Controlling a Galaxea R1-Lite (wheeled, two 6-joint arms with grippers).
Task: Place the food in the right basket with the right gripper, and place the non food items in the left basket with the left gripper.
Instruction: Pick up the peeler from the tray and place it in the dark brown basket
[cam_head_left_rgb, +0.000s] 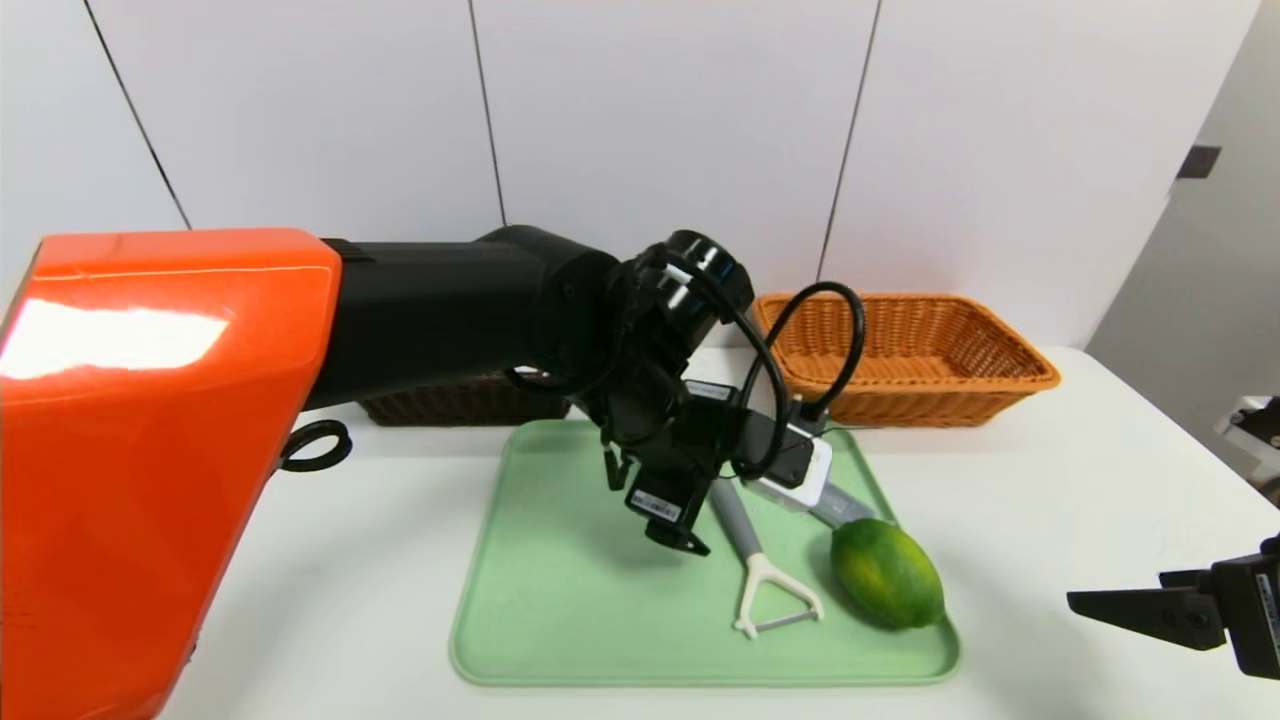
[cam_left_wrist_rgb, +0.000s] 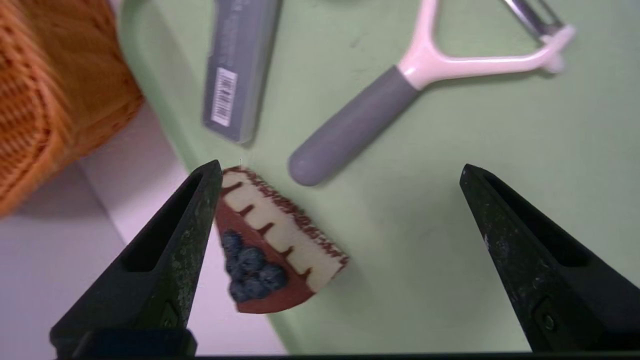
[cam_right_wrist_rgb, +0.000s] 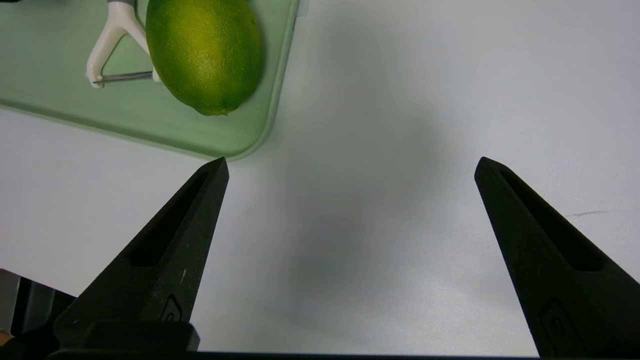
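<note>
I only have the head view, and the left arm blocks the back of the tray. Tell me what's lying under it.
Observer: The left wrist view shows a cake slice topped with blueberries, at the tray's edge.
Operator: Report the left pincer.
Observer: The left pincer is open above the tray and holds nothing. The slice sits by one fingertip.
Operator: Now give me the right pincer's jaws.
Observer: The right pincer is open over the table, just off the tray corner where the green fruit lies.
</note>
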